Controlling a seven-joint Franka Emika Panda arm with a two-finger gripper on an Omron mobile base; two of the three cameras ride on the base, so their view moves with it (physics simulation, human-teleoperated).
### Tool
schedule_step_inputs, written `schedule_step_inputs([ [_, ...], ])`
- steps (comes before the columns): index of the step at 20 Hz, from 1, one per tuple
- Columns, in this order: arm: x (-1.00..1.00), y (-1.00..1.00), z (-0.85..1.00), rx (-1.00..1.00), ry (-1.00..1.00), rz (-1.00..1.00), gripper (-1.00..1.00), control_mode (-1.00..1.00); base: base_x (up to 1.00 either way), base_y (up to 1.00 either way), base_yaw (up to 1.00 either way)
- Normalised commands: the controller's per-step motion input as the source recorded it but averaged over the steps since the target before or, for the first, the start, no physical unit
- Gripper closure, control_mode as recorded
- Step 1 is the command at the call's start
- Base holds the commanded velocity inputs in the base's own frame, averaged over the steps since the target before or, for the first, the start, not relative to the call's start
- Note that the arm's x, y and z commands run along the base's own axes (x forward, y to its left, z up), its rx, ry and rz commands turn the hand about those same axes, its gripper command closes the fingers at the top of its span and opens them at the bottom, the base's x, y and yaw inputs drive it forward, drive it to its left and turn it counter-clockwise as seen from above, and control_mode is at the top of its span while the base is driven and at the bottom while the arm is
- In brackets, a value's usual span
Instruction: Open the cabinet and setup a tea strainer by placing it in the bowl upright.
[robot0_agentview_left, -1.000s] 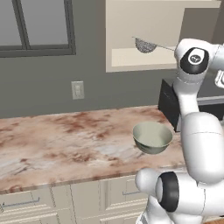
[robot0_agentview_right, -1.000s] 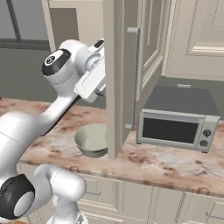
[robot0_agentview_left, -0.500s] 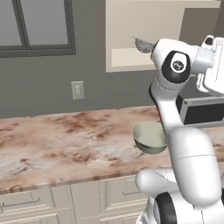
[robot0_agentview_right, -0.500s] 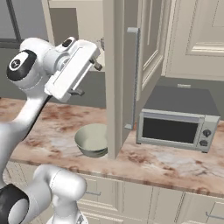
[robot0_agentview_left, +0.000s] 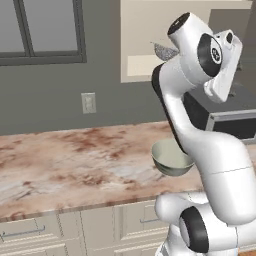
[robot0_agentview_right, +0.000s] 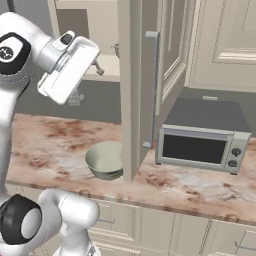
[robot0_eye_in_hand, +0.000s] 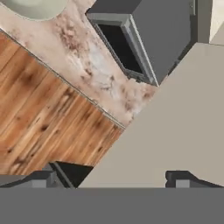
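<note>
A grey microwave (robot0_agentview_right: 201, 149) stood on the marbled surface (robot0_agentview_left: 65, 160); a wall outlet (robot0_agentview_left: 88, 103) sat below the window (robot0_agentview_left: 40, 30); wooden floor (robot0_eye_in_hand: 48, 127) lay beneath.

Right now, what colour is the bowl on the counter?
Pale grey-green, glossy; the bowl shows best in the right base view.

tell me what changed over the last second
The arm swung: its hand with the open gripper went from beside the open cabinet door round away from it, holding nothing. The tea strainer stayed on the shelf, the bowl on the counter.
</note>
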Motion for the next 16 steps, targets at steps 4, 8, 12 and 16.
schedule_step_inputs([
  [4, 0.97, 0.16, 0.00, 0.48, -0.48, 0.30, -1.00, -1.00, 0.00, 0.00, 0.00],
  [8, 0.63, 0.02, 0.00, 0.35, -0.60, 0.31, -1.00, -1.00, 0.00, 0.00, 0.00],
  [12, 0.52, 0.00, -0.02, 0.31, -0.39, 0.08, -1.00, -1.00, 0.00, 0.00, 0.00],
  [16, 0.39, 0.02, 0.00, 0.29, -0.25, -0.11, -1.00, -1.00, 0.00, 0.00, 0.00],
])
